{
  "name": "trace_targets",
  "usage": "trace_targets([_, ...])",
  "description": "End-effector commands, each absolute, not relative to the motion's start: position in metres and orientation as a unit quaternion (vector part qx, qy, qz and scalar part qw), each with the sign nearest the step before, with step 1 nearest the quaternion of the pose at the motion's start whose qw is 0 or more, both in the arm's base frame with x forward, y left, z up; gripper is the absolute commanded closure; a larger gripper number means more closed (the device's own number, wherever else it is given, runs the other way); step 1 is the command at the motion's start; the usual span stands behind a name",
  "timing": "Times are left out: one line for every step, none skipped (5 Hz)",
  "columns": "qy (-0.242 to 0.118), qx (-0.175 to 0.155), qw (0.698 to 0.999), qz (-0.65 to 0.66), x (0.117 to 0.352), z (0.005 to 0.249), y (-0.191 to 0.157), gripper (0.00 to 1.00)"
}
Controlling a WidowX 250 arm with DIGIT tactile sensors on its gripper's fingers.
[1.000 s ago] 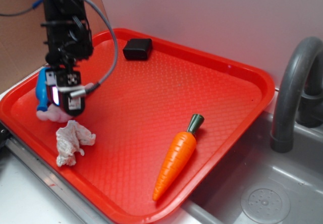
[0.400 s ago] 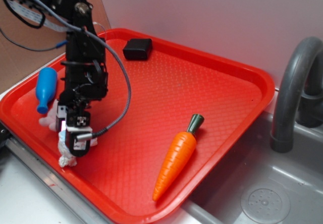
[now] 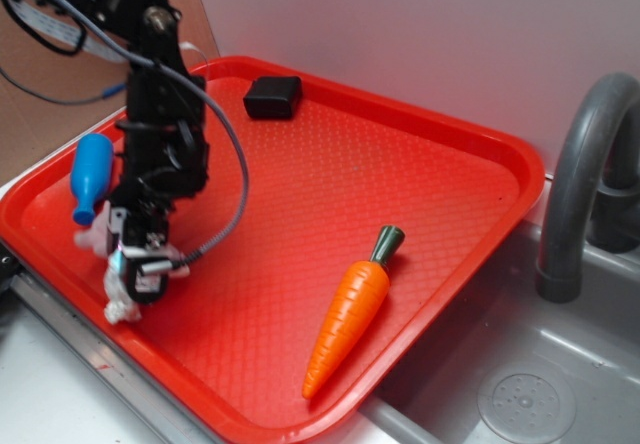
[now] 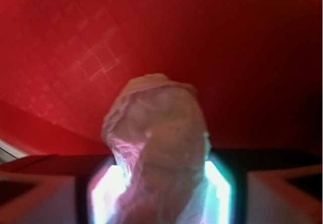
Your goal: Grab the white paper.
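The white paper [image 3: 120,309] is a crumpled wad at the front left of the red tray [image 3: 300,174], close to the tray's rim. My gripper [image 3: 140,282] is down on top of it and hides most of it in the exterior view. In the wrist view the white paper [image 4: 156,128] fills the gap between the two glowing pads [image 4: 108,188], which press on its sides, and its top bulges out ahead of the gripper [image 4: 159,183]. The gripper is shut on the paper.
A blue bottle [image 3: 90,174] and a pale pink bunny [image 3: 97,240] lie just behind the gripper. A toy carrot [image 3: 350,309] lies at the front right of the tray, a black block [image 3: 272,96] at the back. A grey faucet [image 3: 575,184] and sink [image 3: 520,394] stand to the right.
The gripper has come down from above the bunny onto the paper and closed on it. The paper, loosely crumpled a second ago, is now bunched up between the fingers.
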State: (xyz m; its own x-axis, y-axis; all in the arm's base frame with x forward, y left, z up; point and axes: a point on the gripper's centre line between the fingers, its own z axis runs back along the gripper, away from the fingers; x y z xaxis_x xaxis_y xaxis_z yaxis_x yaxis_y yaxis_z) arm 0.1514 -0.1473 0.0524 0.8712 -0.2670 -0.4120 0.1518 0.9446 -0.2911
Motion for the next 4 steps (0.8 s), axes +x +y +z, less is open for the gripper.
trace_targets([0.040,-0.057,0.993,-0.091,0.183,0.154,-0.110,1.00])
trace_targets([-0.006,-0.046,0.998,-0.051,0.192,0.201,-0.095,1.00])
trace_targets([-0.115,-0.063,0.990,-0.058,0.194,0.249,-0.085,1.00])
trace_targets([-0.139,-0.089,0.983,-0.077,0.197,0.284,-0.080,1.00])
